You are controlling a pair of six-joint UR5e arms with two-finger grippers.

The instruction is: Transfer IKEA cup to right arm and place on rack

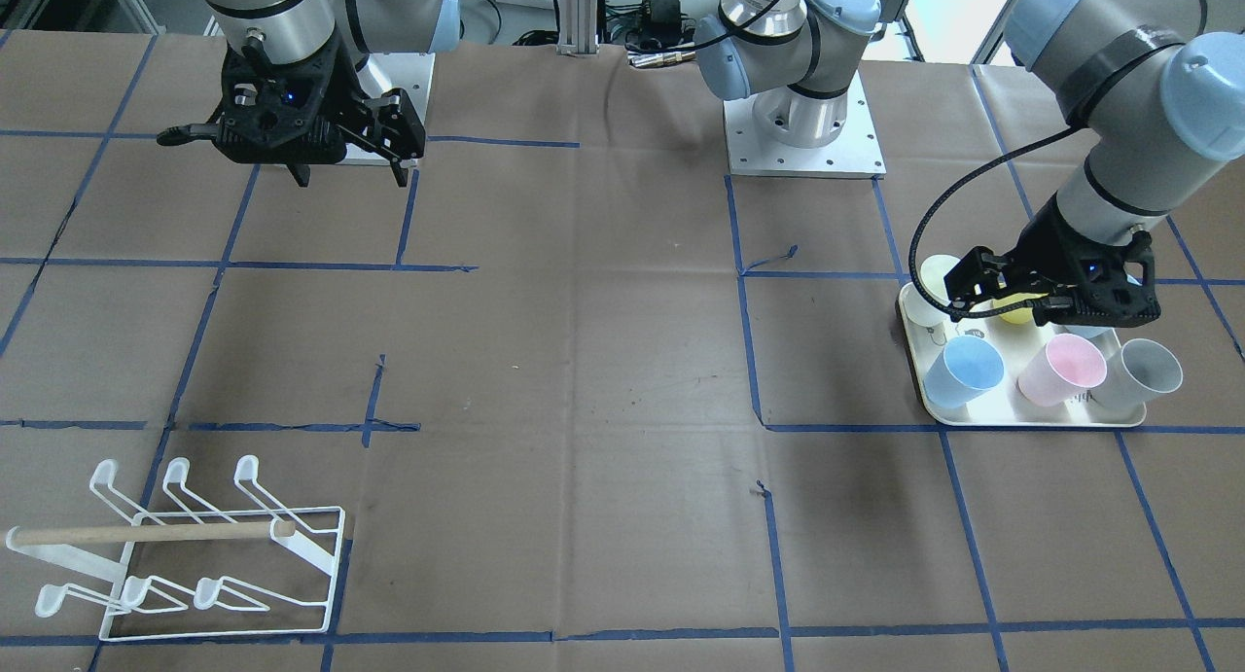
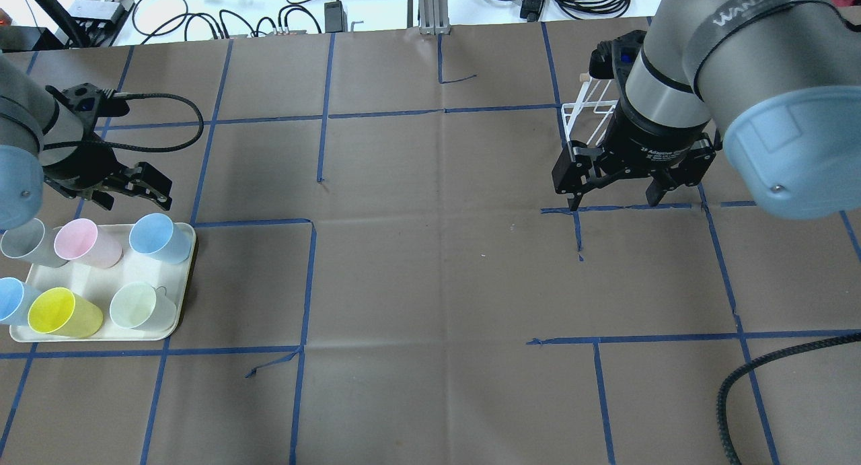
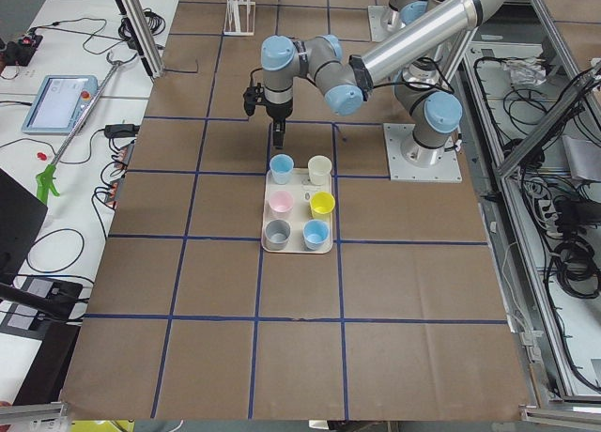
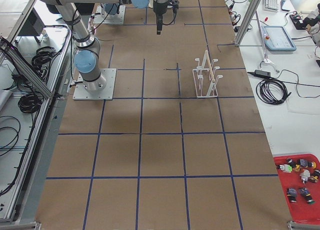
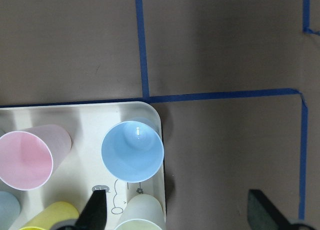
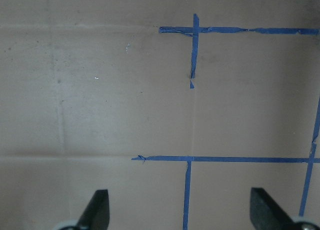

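Blue cup, seemingly upright, at tray corner

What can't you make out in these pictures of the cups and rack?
Overhead view: the rack mostly hidden behind the right pincer and wrist.
Front-facing view: the yellow cup largely covered by the left pincer.
Overhead view: one blue cup cut by the left edge.
Left wrist view: print on the tray too small to read.
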